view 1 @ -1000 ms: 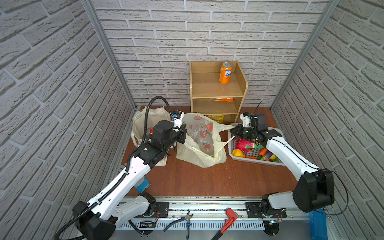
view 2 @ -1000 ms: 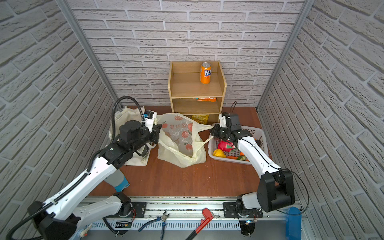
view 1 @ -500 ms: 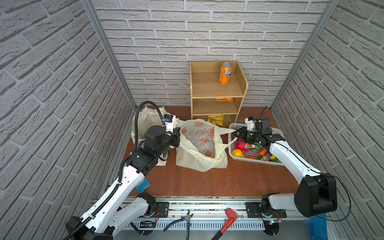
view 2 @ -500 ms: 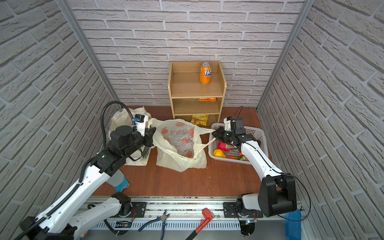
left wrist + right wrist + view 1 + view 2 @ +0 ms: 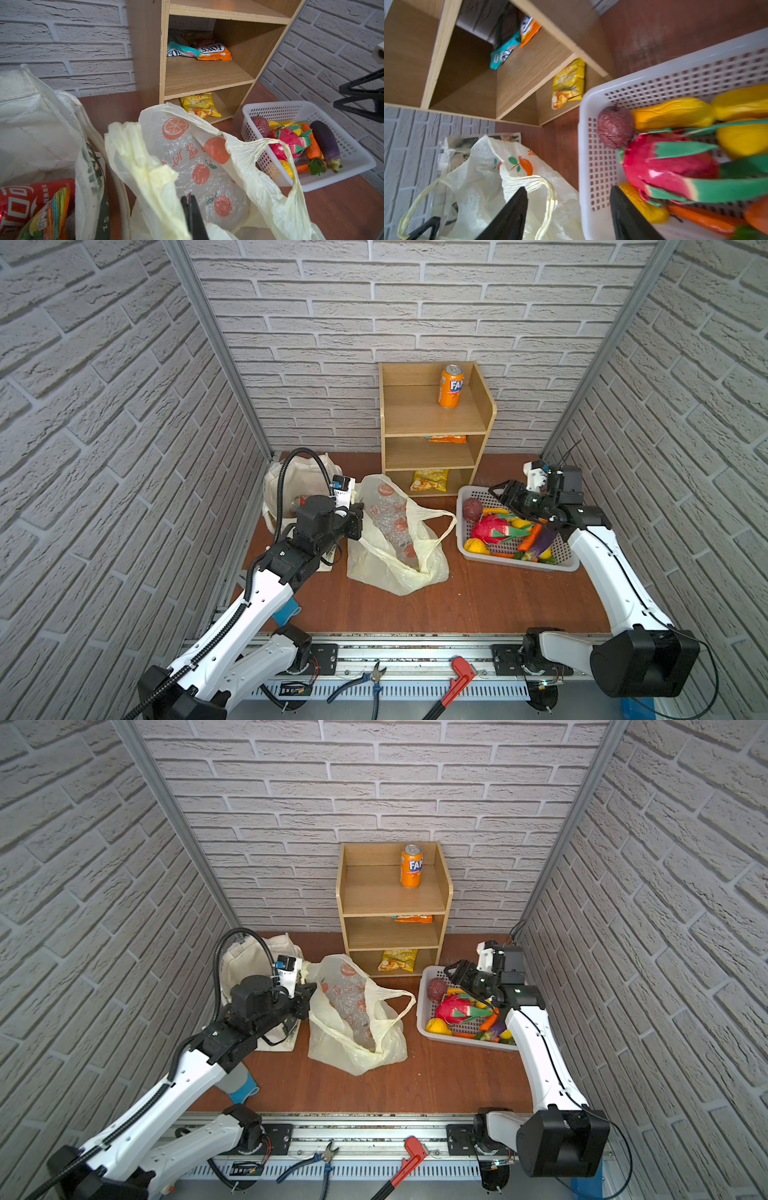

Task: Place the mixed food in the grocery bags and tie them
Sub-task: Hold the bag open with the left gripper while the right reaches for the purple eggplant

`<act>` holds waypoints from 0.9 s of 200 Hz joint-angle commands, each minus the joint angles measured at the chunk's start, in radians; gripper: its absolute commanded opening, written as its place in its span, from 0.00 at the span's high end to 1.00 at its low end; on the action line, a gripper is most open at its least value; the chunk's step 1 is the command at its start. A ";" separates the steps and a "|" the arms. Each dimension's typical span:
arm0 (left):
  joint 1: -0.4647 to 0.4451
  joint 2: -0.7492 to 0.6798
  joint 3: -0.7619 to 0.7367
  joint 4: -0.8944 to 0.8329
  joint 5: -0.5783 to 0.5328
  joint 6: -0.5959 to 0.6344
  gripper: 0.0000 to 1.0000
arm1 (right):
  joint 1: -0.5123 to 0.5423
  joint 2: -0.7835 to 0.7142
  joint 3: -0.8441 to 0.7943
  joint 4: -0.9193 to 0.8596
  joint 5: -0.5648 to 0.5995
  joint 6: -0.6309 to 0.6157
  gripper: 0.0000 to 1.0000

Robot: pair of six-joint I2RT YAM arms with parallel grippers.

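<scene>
Plastic bag (image 5: pixel 388 570) slumped just beside basket (image 5: pixel 515 563), thin, light, slippery; we judge handle loops best hold. Left gripper (image 5: pixel 190 202) pressed together, seemingly pinching handle farthest from basket. Right gripper (image 5: pixel 568 188) spread, empty, over basket rim.

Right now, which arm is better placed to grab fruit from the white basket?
The right: the right claw hangs open over the basket; the left claw is shut on the plastic bag.

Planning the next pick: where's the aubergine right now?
In both top views the aubergine lies in the white basket on the right of the table, at its right end beside the orange carrot.
</scene>
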State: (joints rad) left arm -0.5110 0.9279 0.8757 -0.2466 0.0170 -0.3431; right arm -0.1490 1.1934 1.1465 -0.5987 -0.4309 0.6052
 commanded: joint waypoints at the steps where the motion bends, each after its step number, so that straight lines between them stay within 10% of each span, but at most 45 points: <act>1: -0.006 -0.029 -0.022 0.087 0.018 -0.008 1.00 | -0.094 -0.043 0.010 -0.105 0.063 0.004 0.31; 87: -0.020 -0.050 -0.057 0.163 0.043 -0.009 1.00 | -0.342 -0.011 -0.069 -0.251 0.314 -0.058 0.21; 180: -0.022 -0.001 -0.053 0.200 0.089 -0.020 1.00 | -0.343 0.170 -0.186 -0.123 0.266 -0.081 0.25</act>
State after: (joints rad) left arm -0.5270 0.9131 0.8268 -0.1188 0.0841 -0.3611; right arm -0.4892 1.3449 0.9684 -0.7929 -0.1558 0.5434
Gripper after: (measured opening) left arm 0.045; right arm 0.765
